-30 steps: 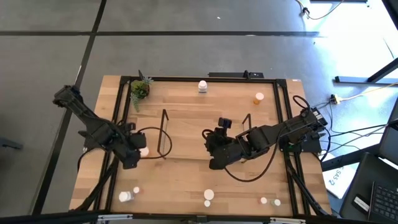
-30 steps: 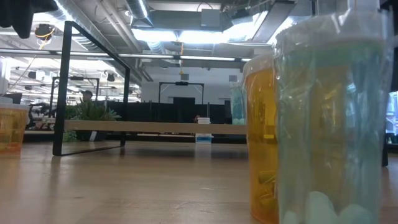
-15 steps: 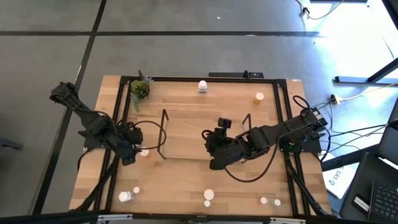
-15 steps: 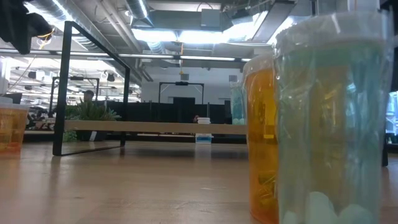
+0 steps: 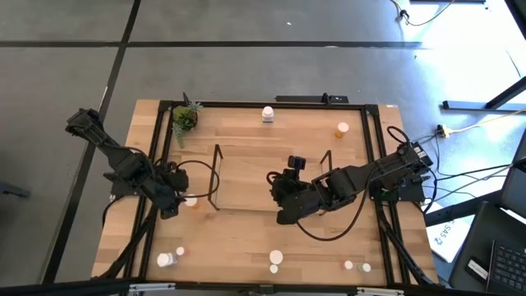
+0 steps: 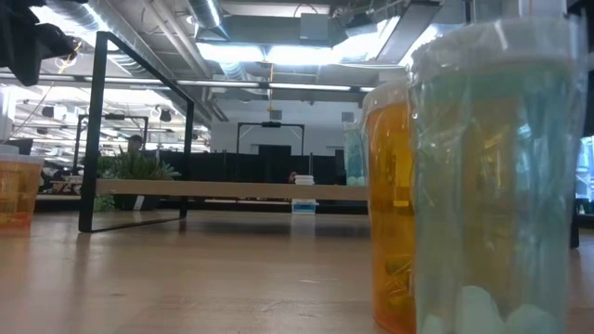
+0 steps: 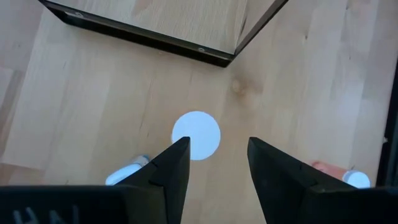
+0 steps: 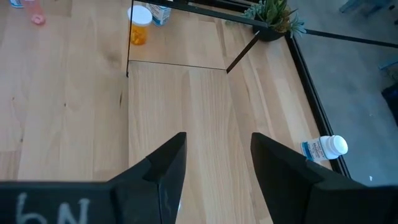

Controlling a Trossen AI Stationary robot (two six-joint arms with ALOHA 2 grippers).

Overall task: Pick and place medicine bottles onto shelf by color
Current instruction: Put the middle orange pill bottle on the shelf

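Bare wood around white-capped bottle (image 7: 196, 135); shelf (image 7: 155, 40) corner frame just beyond blocks far side.

Potted plant (image 5: 185, 119) at table (image 5: 246, 238) corner

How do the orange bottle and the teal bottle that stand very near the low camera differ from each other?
The orange bottle has a clear amber body; the teal bottle has a pale blue-green one. The teal bottle stands nearer the camera, partly covering the orange bottle, and looks bigger. White pills show at the bottom of the teal bottle; the orange bottle shows none clearly. Both stand upright on the table and are see-through.
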